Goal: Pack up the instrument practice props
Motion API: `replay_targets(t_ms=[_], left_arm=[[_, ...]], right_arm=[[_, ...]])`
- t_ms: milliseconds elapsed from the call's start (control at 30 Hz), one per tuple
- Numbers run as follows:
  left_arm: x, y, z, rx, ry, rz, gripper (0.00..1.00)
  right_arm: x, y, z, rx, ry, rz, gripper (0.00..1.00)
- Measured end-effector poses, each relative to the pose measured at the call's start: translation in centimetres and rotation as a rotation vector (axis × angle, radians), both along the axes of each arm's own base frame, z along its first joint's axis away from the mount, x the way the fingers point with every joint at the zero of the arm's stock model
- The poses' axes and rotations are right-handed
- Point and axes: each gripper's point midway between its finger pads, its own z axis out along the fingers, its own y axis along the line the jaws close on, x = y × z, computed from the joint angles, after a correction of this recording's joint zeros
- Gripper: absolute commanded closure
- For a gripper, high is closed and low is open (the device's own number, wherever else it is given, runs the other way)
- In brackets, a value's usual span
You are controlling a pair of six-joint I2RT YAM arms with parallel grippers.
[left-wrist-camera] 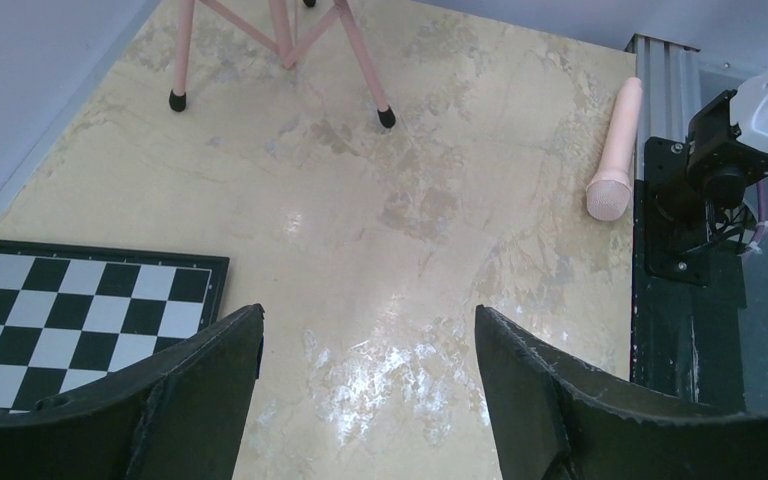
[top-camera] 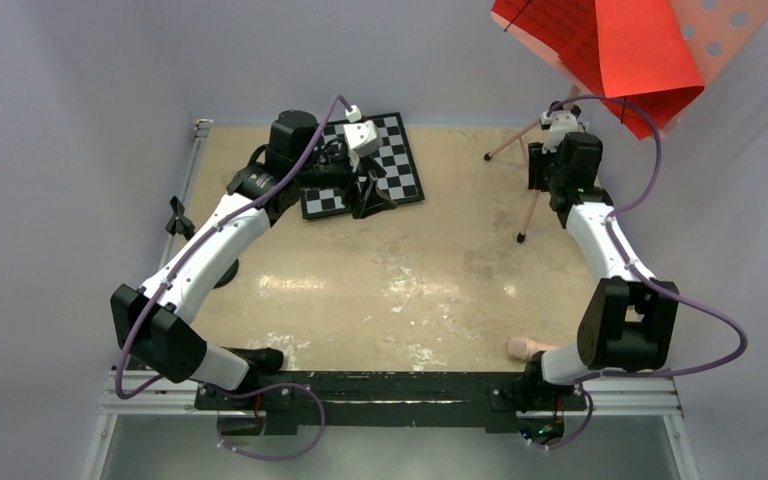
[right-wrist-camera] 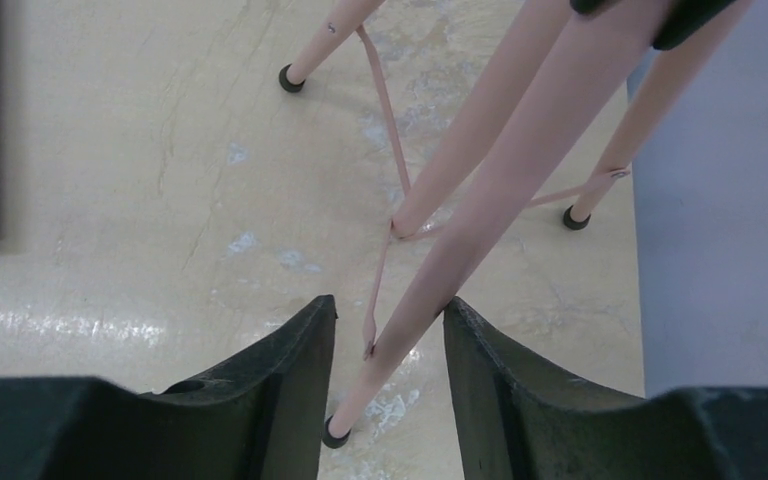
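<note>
The pink music stand point(top-camera: 722, 30) stands at the back right, its perforated desk holding red sheets point(top-camera: 610, 45). Its thin tripod legs point(right-wrist-camera: 520, 160) rest on the table. My right gripper point(right-wrist-camera: 390, 312) is open, with one pink leg passing between its fingers, close to the right fingertip; from above the gripper point(top-camera: 542, 160) sits over the legs. The peach tube point(top-camera: 528, 347) lies by the right arm's base and also shows in the left wrist view point(left-wrist-camera: 615, 150). My left gripper point(left-wrist-camera: 370, 320) is open and empty, well above the table beside the chessboard point(left-wrist-camera: 70, 310).
The black-and-white chessboard point(top-camera: 400, 160) lies at the back centre under my left wrist point(top-camera: 370, 195). A small black object point(top-camera: 178, 216) sits at the left table edge. The black base rail point(top-camera: 390, 385) runs along the near edge. Grey walls close in on both sides.
</note>
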Motion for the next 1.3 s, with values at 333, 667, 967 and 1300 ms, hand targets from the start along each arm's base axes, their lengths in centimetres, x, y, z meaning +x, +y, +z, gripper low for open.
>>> replay_targets(t_ms=[333,667,967,1300], left_arm=[[-0.1,0.1,-0.2,0.008,0.004,0.000,0.18],[-0.2,0.2,0.2,0.002,-0.005,0.001,0.18],[-0.7,0.0,0.3,-0.009,-0.015,-0.011,0.18],[-1.3,-0.9,-0.6,-0.007,-0.002,-0.035,0.18]], right_arm=[[0.2,-0.9,-0.2,0.002,0.002,-0.037,0.97],[-0.3,0.0,-0.2,0.035,0.022,0.048,1.00],[-3.9,4.6,0.1,0.131,0.095,0.283,1.00],[-8.3,8.1,-0.2,0.212,0.159,0.429,1.00]])
